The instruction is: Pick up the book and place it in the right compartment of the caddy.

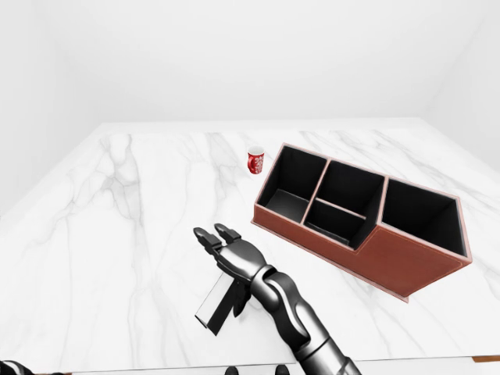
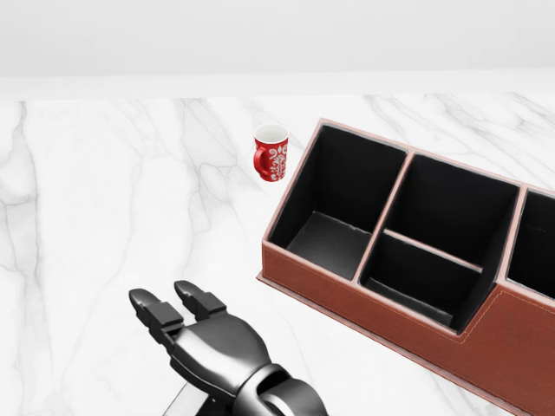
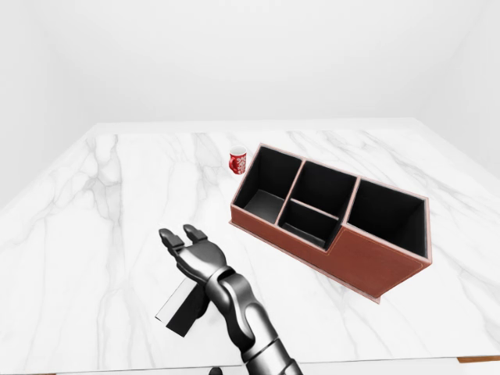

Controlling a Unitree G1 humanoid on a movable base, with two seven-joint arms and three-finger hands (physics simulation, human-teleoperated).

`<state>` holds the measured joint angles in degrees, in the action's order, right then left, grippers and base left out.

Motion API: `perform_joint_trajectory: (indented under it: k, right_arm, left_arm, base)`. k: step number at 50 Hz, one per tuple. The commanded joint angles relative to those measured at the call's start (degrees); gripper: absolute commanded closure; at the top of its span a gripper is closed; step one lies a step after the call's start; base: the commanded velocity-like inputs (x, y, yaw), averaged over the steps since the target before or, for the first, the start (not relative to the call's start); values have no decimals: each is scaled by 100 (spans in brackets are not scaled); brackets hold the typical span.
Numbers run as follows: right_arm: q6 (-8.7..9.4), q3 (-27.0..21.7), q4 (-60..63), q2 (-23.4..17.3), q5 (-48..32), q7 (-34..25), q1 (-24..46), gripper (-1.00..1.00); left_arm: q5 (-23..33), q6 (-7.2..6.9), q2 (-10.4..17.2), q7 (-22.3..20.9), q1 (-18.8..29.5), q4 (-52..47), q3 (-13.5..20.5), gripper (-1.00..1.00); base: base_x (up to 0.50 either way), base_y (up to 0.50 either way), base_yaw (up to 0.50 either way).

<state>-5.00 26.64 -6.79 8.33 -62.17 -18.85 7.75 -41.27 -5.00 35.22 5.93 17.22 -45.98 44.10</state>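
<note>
Black-covered and thin, the rectangular book (image 1: 216, 305) shows a pale strip of page edge along one long side and lies flat on the white marble tabletop (image 1: 117, 234), directly beneath the robot's dark metallic right hand (image 1: 234, 258) and partly hidden by its wrist. That hand hovers palm-down over the book's upper end, its fingers (image 2: 165, 314) stretched forward and spread rather than curled, gripping nothing. Up and to the right of the hand sits the brown leather caddy (image 1: 406, 262) with black-lined compartments, all of them bare inside. Just beyond the caddy's left end, well above the hand, stands a small red mug with white pattern (image 1: 255, 162). A bit of the left hand shows at the bottom left corner.
</note>
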Motion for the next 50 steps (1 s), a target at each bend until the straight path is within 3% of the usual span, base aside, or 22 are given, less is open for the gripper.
perform_joint_trajectory:
  k: [1,50]
  right_arm:
    - [0,-84,-378,42,-143,209,131,-100]
    - [0,-12,-469,103,-310,296,64,-100]
  left_arm:
    - [-107,0,40,79,-22,1,2,-100]
    - [-359,0,159,231,-51,30,56,-100]
  base:
    - [0,0,0]
    - [0,0,0]
